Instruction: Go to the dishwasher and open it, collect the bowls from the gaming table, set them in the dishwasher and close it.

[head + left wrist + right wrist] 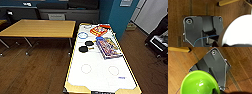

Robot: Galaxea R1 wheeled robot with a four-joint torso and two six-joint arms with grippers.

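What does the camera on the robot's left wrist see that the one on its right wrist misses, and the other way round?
Left wrist camera alone: a white bowl close to the lens, with a thin blue cable crossing the robot's dark plate. Right wrist camera alone: a bright green bowl, glossy inside. Both share the brown wooden floor below, the robot's own dark plate, and a yellow-edged corner of furniture.

The left wrist's dark plate with round corner fittings faces down toward a wooden floor (199,8), and the left gripper (218,43) at its lower edge is closed on the rim of a white bowl (239,32). The right wrist's plate is likewise turned toward the floor, tilted diagonally, and the right gripper (216,90) clamps the rim of a green bowl (199,83).
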